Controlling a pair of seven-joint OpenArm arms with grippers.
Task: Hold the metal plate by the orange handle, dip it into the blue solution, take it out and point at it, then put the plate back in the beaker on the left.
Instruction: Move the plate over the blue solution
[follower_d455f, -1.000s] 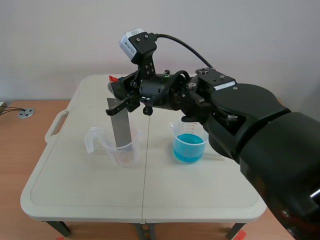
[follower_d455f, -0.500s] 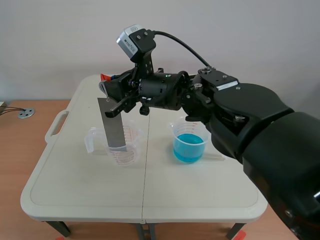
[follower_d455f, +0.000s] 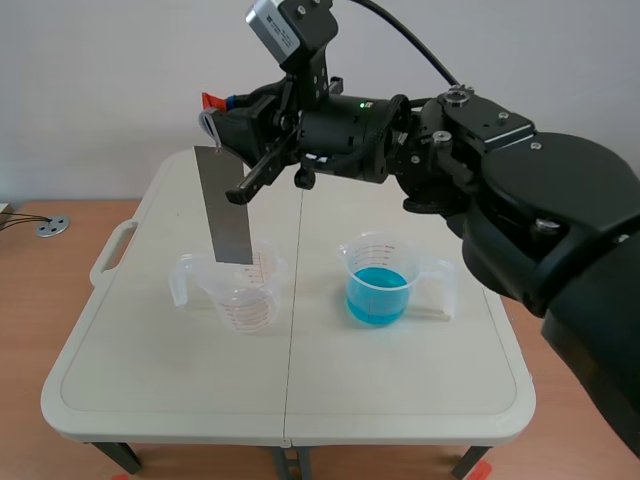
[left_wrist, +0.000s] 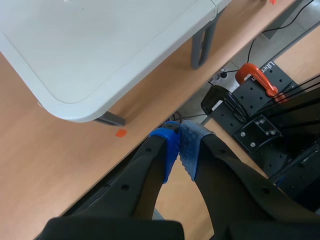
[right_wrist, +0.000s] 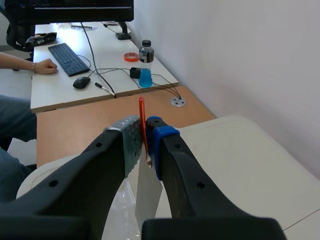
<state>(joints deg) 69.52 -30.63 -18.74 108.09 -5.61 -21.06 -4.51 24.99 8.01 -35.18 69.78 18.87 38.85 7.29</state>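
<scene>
Right now my right hand (right_wrist: 145, 137) is clamped on the orange handle (right_wrist: 142, 117), metal plate (follower_d455f: 224, 205) hanging above the left beaker (follower_d455f: 240, 295); left hand (left_wrist: 178, 145) closed on nothing.

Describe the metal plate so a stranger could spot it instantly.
Start at the white table. Over its empty left beaker hangs the metal plate, clamped by the right end effector. It is the only flat grey strip, orange-handled.

Front scene camera and 2 wrist cameras share the table (follower_d455f: 150, 350).
</scene>
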